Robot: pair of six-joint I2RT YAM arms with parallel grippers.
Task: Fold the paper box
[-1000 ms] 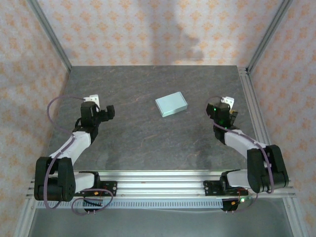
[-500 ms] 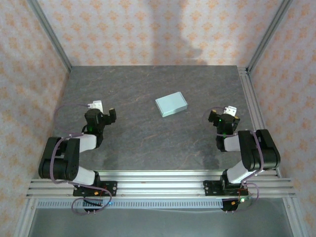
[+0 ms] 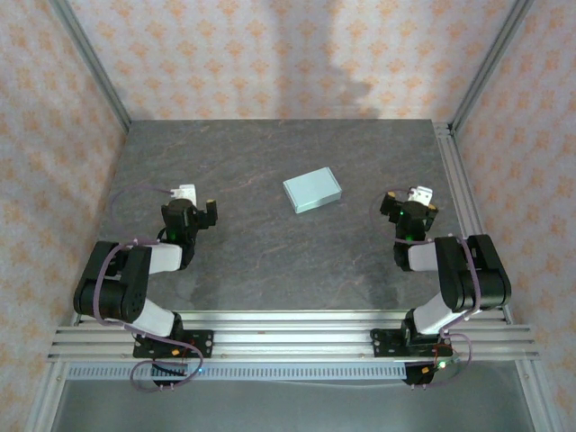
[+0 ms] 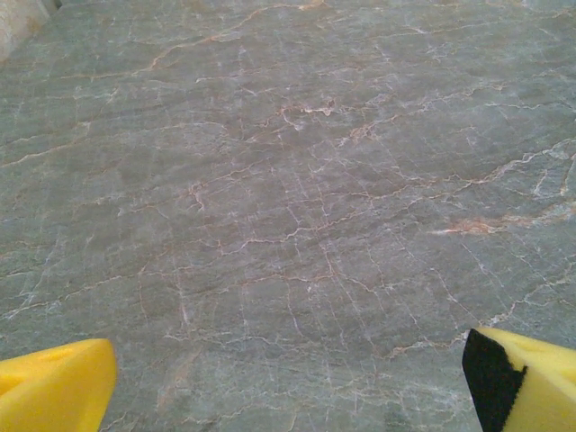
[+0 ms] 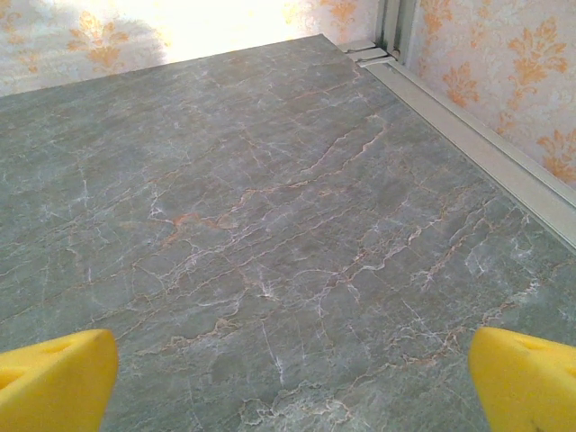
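Both arms have dipped slightly since a moment ago, elbows folded up tight, and the left gripper [image 3: 194, 207] and right gripper [image 3: 408, 206] now sit a little closer to the table top. The paper box [image 3: 312, 191] has not shifted at all.

The box lies flat on the table [image 3: 270, 153] a little right of centre, between the two grippers and well apart from each. It is a small, shallow, pale mint-teal rectangle, turned slightly askew to the table edges. Its top face is shut, so I cannot tell what, if anything, is inside.

Neither gripper holds anything. From the left wrist camera the yellow fingers [image 4: 56, 391] poke in at the two bottom corners, spread wide, with bare stone between them; the right-hand one carries a black patch. The right wrist camera gives the same picture, with yellow fingertips [image 5: 54, 378] far apart at the lower corners, cut off by the frame. From above, the fingers themselves are too small and dark to make out properly.

The table is dark grey stone-look, veined with pale and rusty lines. An aluminium rail [image 5: 468, 135] runs along its right edge, and more ribbed aluminium rails [image 3: 297, 328] cross the near side where the arm bases are bolted. Slanted metal posts [image 3: 90, 58] frame the corners. The walls [image 3: 207, 54] are papered cream with an orange damask motif, and a soft grey shadow falls on the back wall.
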